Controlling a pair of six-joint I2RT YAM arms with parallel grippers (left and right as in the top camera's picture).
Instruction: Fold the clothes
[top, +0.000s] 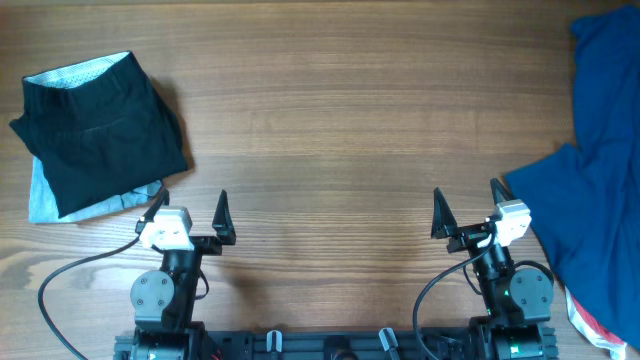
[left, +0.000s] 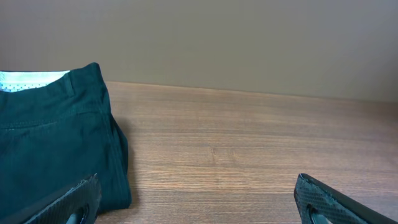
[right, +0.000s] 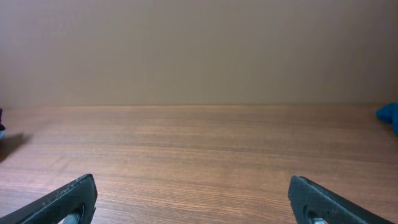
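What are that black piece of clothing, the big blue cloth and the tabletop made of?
The black garment looks like matte woven cloth, perhaps cotton: stitched seams show. The blue fabric is soft matte textile lying in folds, fibre unclear. The table shows brown wood grain with low sheen, solid or laminate.

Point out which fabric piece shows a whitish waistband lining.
The black garment at the left: a whitish band runs along its far edge. The light-blue piece beneath it and the royal-blue fabric on the right show none.
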